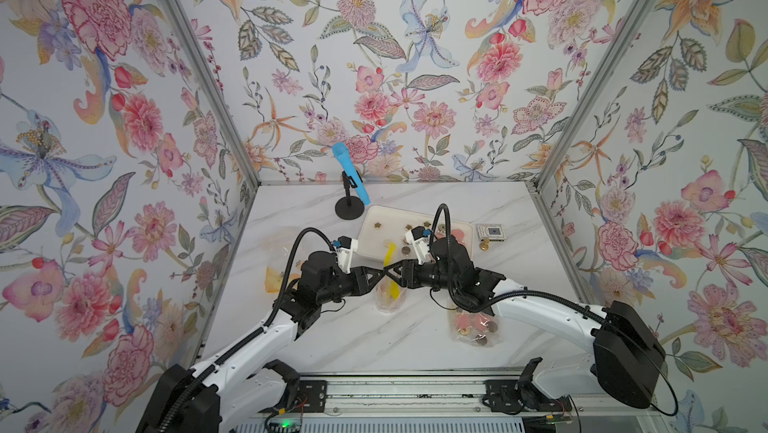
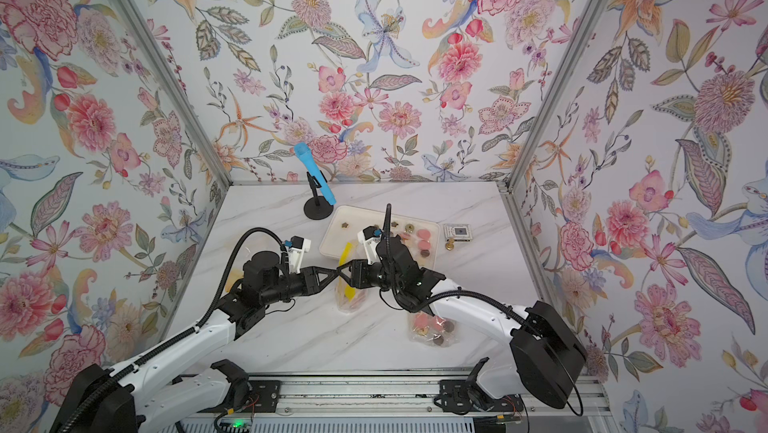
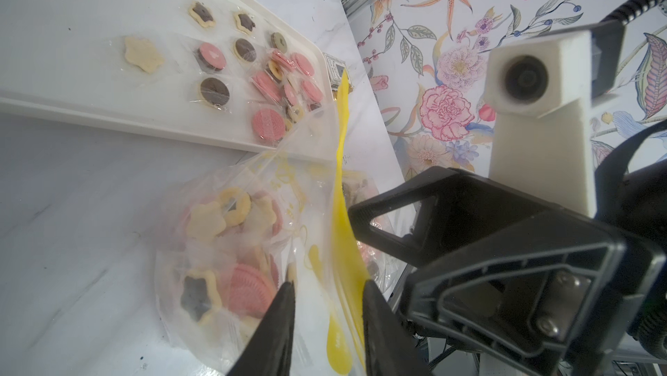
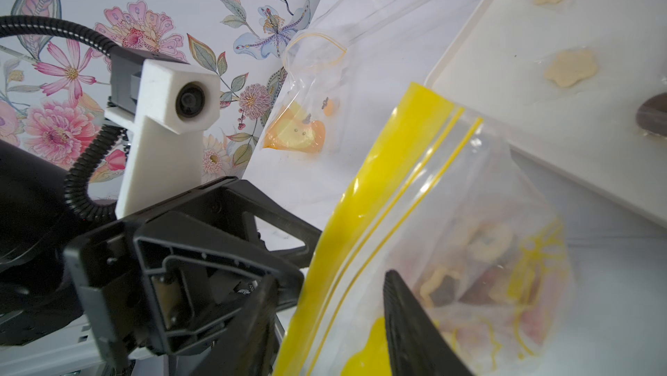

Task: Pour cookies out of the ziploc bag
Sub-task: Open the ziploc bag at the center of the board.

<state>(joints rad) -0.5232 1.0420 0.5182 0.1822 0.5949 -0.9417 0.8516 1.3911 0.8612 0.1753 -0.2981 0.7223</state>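
Filling the clear yellow-topped bag — pink rounds, beige flower cookies.

The white-and-black left arm and right arm meet tip to tip at the clear ziploc bag with a yellow zip strip, the left gripper astride it with jaws parted, perhaps gripping, the right gripper with jaws apart.

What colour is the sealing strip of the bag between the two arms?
The sealing strip is bright yellow; the right wrist view shows it best.
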